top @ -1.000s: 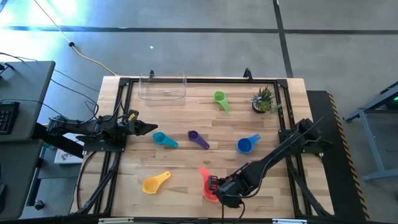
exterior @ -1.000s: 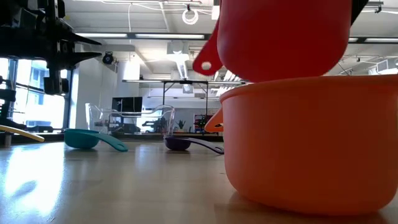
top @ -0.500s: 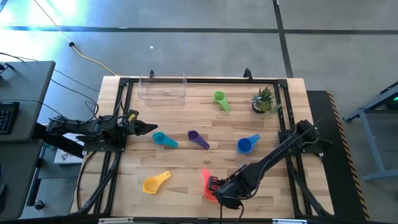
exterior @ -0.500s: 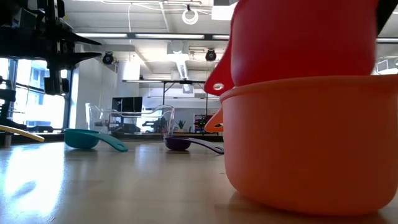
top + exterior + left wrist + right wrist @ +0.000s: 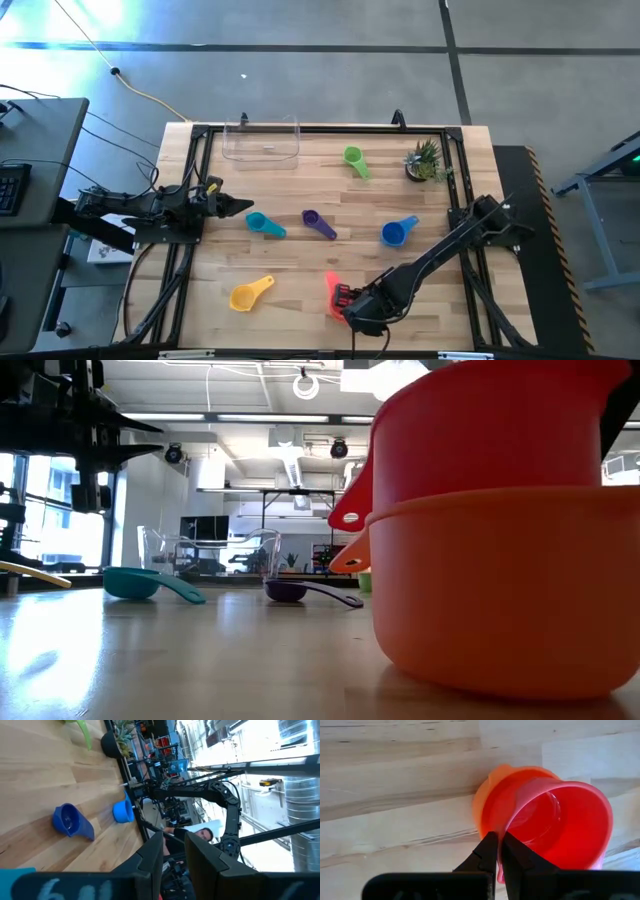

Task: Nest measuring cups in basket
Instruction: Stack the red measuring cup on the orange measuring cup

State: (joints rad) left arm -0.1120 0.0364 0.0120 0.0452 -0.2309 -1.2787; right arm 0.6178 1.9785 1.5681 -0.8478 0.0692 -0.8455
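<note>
At the table's near edge, my right gripper (image 5: 348, 305) is shut on the red measuring cup (image 5: 560, 820). That cup sits tilted inside the orange cup (image 5: 500, 590). Green (image 5: 353, 158), teal (image 5: 262, 223), purple (image 5: 315, 221), blue (image 5: 395, 233) and yellow (image 5: 248, 294) cups lie apart on the wood. The clear basket (image 5: 262, 140) stands at the far edge. My left gripper (image 5: 235, 207) waits level at the left edge, slightly open with nothing in it. My right gripper pinches the red cup's rim wall (image 5: 506, 822), with one finger inside the cup and one outside. The fingers come steeply from above. The cup rests tilted in the orange cup, and its handle (image 5: 350, 515) juts out just above the orange handle (image 5: 345, 560).
A small potted plant (image 5: 424, 160) stands at the far right, near the green cup. Black frame rails (image 5: 330, 128) run along the table's edges. Bare wood lies between the scattered cups and the basket.
My right gripper has sunk a little with the red cup. The cup has gone from hanging just above the orange cup's mouth to sitting down inside it. The orange cup has shifted slightly on the table.
</note>
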